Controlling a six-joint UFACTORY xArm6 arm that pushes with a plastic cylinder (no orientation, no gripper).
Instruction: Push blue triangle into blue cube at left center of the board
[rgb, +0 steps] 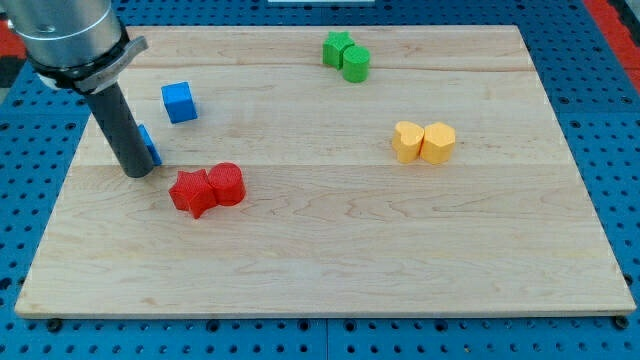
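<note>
On the surface (330, 260), the blue triangle (150, 146) is sitting just right of the tool above my tip (137, 173); the blue cube (179, 102) is lying farther up-right, and the red blocks (207, 188) are lying nearby, lower right.

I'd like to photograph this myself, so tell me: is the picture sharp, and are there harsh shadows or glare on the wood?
In the camera view, everything looks sharp; the wooden board shows no glare, and lighting is soft and even. The red star block and yellow blocks cast only faint shadows. The dark rod hides most of the blue triangle block; my tip rests beside it.
</note>
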